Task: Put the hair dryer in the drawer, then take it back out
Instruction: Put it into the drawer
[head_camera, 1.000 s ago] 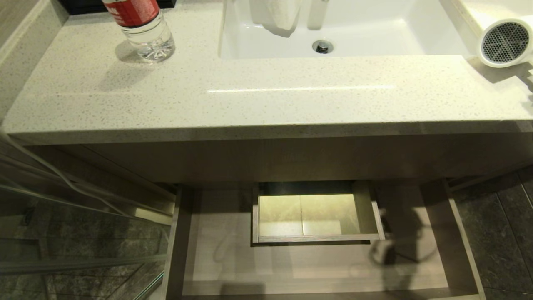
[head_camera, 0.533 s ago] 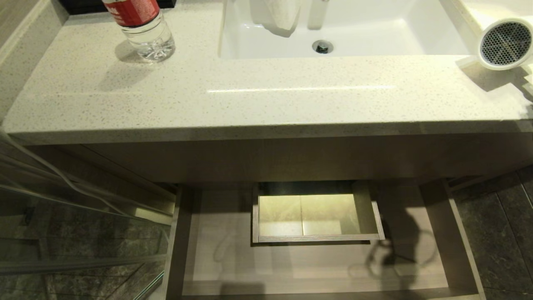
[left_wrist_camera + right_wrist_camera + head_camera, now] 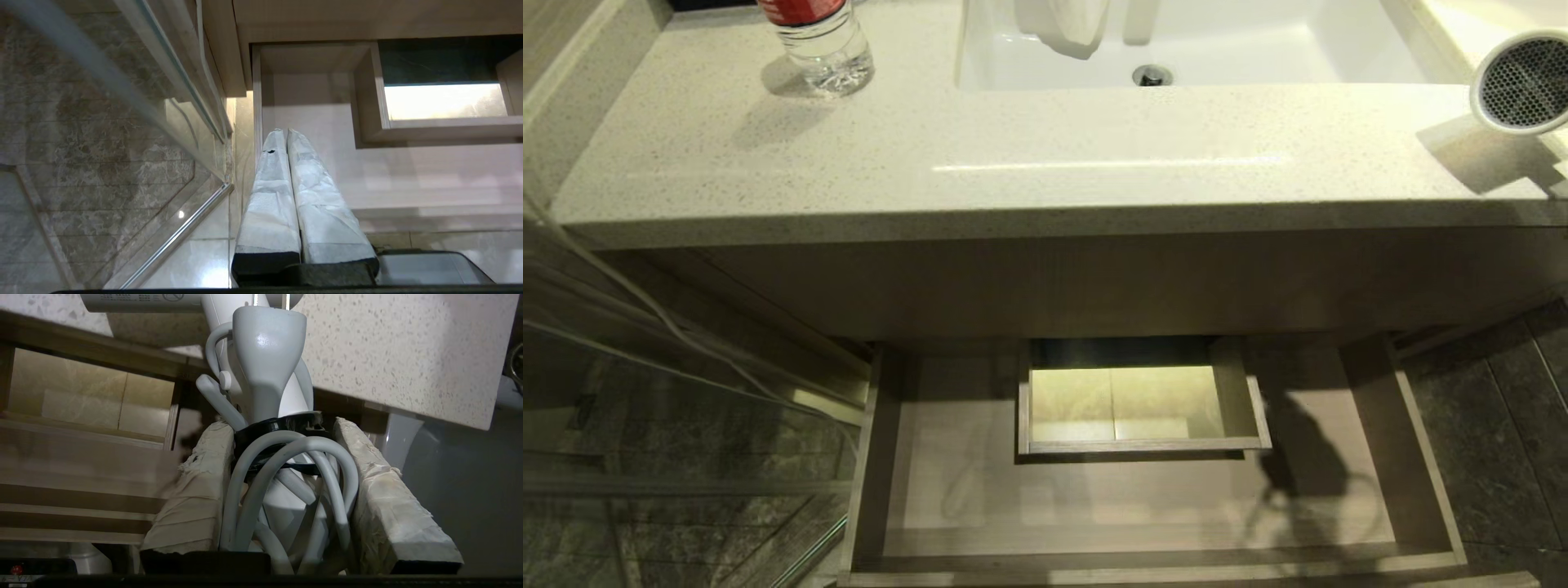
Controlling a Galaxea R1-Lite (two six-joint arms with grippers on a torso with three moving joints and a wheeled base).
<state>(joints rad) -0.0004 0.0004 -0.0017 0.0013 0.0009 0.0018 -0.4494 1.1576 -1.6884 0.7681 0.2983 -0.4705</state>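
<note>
The white hair dryer (image 3: 1525,82) hangs at the far right of the head view, above the counter's right end, with its grey mesh grille facing me. In the right wrist view my right gripper (image 3: 282,428) is shut on the hair dryer (image 3: 267,355), its handle and looped white cord with black tie squeezed between the padded fingers (image 3: 196,486). The drawer (image 3: 964,490) stands pulled open below the counter, holding nothing, with a boxed cutout (image 3: 1135,400) at its back centre. My left gripper (image 3: 284,131) is shut and empty, parked low by the drawer's (image 3: 318,122) left side.
A clear bottle (image 3: 823,45) with a red label stands on the speckled counter (image 3: 1013,163) at back left. The white sink (image 3: 1258,57) lies behind the middle. A glass panel (image 3: 645,457) flanks the drawer's left side, and dark floor tiles (image 3: 1503,425) lie to its right.
The whole head picture has shifted, so the counter sits higher and more of the drawer's front shows. The hair dryer has come slightly nearer the counter's front edge, still held.
</note>
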